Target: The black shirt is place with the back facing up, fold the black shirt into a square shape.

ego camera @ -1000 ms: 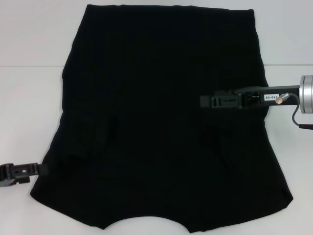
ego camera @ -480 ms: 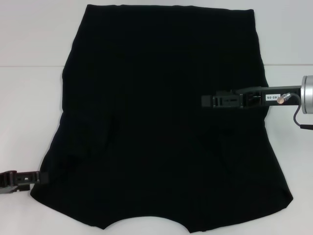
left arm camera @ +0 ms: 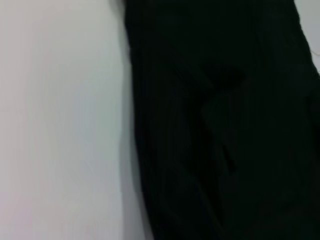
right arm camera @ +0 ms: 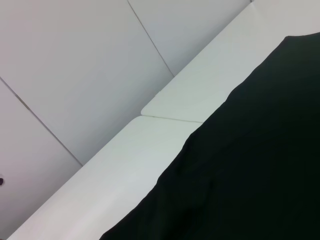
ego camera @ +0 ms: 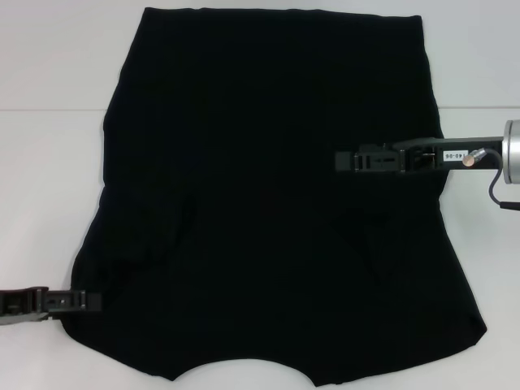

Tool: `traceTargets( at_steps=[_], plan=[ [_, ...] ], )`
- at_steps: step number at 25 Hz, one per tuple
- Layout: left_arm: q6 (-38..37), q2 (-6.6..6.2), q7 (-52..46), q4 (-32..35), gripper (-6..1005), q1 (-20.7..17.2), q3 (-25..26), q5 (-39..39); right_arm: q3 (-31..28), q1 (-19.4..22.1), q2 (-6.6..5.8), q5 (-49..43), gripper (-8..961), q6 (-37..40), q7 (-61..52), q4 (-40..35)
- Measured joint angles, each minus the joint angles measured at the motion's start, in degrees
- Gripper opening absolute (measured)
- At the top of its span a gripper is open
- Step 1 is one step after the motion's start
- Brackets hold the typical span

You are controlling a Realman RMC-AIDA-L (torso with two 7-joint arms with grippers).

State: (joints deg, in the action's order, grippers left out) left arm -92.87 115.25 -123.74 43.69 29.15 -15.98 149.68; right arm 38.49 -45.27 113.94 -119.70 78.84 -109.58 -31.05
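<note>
While the black shirt (ego camera: 272, 195) lies flat on the white tabletop (ego camera: 49, 162), the left pincer (ego camera: 91, 302) touches its edge and the right pincer (ego camera: 340, 161) hovers above; whether either pincer is apart or together cannot be told.

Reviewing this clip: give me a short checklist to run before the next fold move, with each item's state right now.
1. Shirt lies flat on the table, sleeves already folded in: ok.
2. Left hand is at the shirt's near left edge: ok.
3. Left hand has actually gripped fabric: cannot tell; its tip meets the black cloth and the left wrist view shows only shirt and table.
4. Right hand is placed at a shirt edge: not ok; it sits over the shirt's right middle, well inside the edge.
5. Right hand holds fabric: no.
6. Shirt is wholly on the table: cannot tell; its near hem reaches the bottom of the head view.
</note>
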Motion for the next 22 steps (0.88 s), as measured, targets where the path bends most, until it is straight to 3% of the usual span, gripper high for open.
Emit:
traceTargets(
  at_steps=[16, 22],
  plan=[
    [3.0, -0.21, 0.1, -0.1, 785, 0.6, 0.3, -0.1, 0.0, 0.3, -0.26, 0.4, 853, 0.2, 0.0, -0.1],
    [3.4, -0.13, 0.1, -0.2, 505, 0.4, 0.1, 0.1, 0.0, 0.3, -0.31, 0.5, 853, 0.8, 0.0, -0.5]
  ],
)
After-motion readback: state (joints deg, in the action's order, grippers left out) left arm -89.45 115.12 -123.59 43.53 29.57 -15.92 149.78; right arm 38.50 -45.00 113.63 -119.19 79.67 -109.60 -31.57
